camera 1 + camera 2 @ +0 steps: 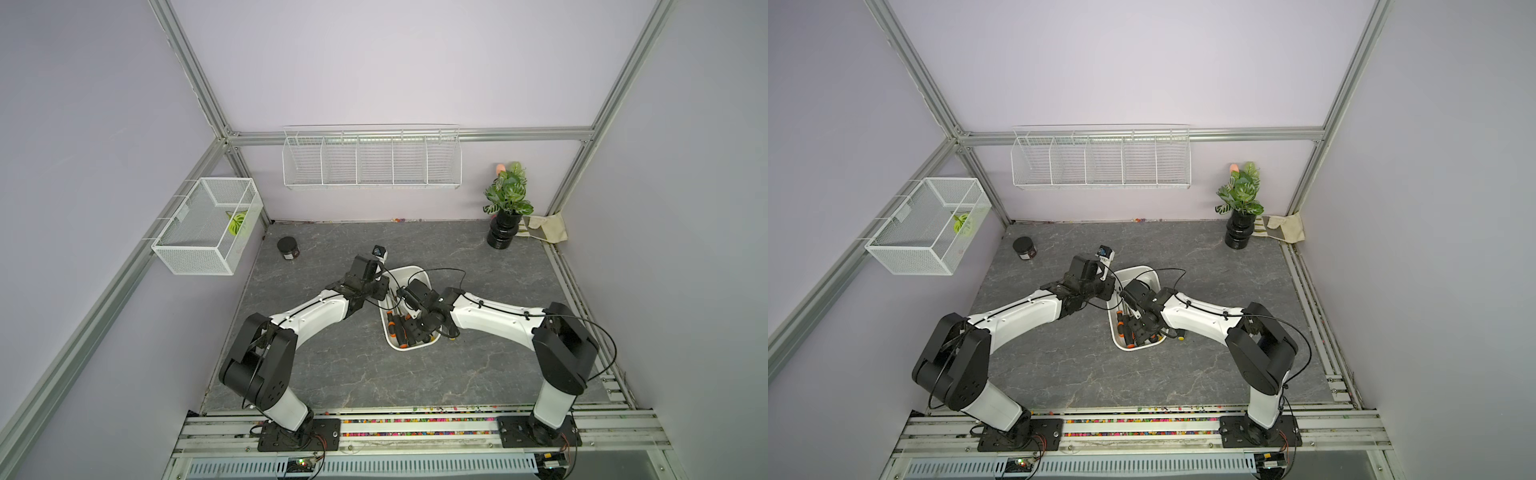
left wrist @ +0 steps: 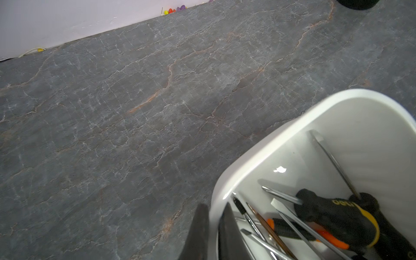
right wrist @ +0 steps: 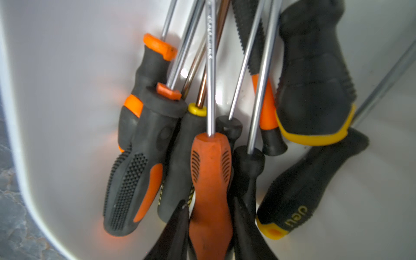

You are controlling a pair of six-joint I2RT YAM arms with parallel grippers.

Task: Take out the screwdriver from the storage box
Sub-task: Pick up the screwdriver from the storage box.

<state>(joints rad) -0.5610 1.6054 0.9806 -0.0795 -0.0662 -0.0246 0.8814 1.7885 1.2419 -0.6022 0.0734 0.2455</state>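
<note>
- Orange-handled screwdriver (image 3: 210, 180) lies in the storage box (image 3: 67, 90), among a bunch of other screwdrivers at the end nearest the arm bases; not lifted yet.
- Right fingers (image 3: 175, 236) are set narrow, one on each side of that orange handle, and look closed on it. Grasp made, by my read.
- Left fingers (image 2: 198, 231) are pinched on the box's side wall, one outside and one inside, likely steadying the box on the table (image 1: 332, 374).
- Box sits mid-table between the two arms in both top views.
- Black-and-yellow screwdriver (image 3: 315, 90) and plain black ones crowd the held handle, touching it; their shafts run close beside its shaft.
- Done so far: reach and grip, with the box braced.
- Left to do: lift the orange one free of its neighbours, carry it over the rim, set it down outside.
- Small yellow-ended item (image 1: 452, 336) lies on the table just beside the box; cannot tell what it is.
</note>
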